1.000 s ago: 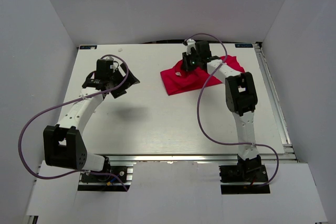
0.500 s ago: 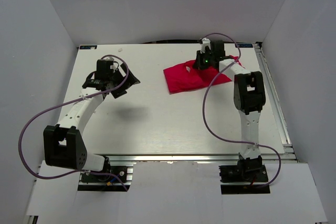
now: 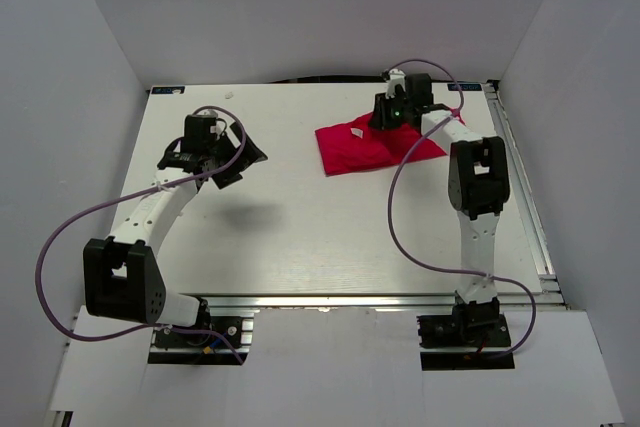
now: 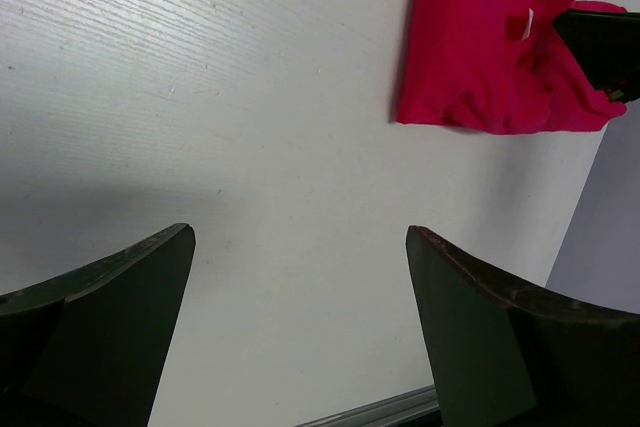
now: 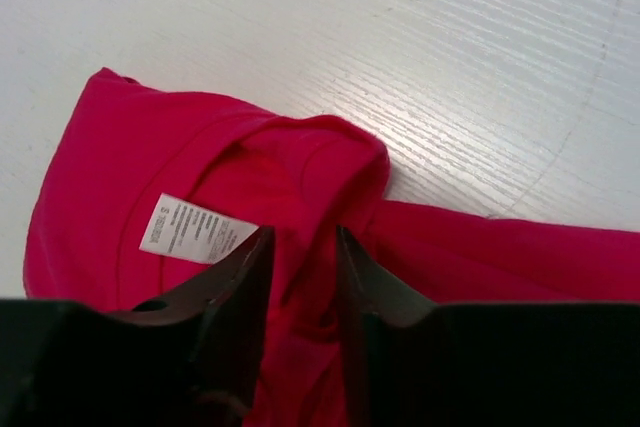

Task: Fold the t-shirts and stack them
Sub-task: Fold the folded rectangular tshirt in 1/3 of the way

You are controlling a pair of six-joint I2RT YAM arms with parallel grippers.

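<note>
From where I stand, the red t-shirt (image 3: 365, 150) lies crumpled in a rough rectangle on the far right part of the white table (image 3: 300, 237), with its collar (image 5: 300, 137) and white label (image 5: 190, 229) turned up.

The right arm rises from its base at the near edge and bends at the elbow. Its forearm stretches out to the far side, so the right gripper (image 3: 388, 123) sits low over the shirt's far edge by the collar. Its fingers (image 5: 235, 287) stand only a little apart, with a ridge of red fabric running into the narrow gap between them. I cannot tell whether they are nipping that fold or merely straddling it.

The left arm curves from its base up the left side of the table, its purple cable (image 3: 45, 247) looping out beside it. The left gripper (image 3: 237, 161) hangs above bare tabletop, well apart from the shirt, with its jaws spread wide and nothing between them.
</note>
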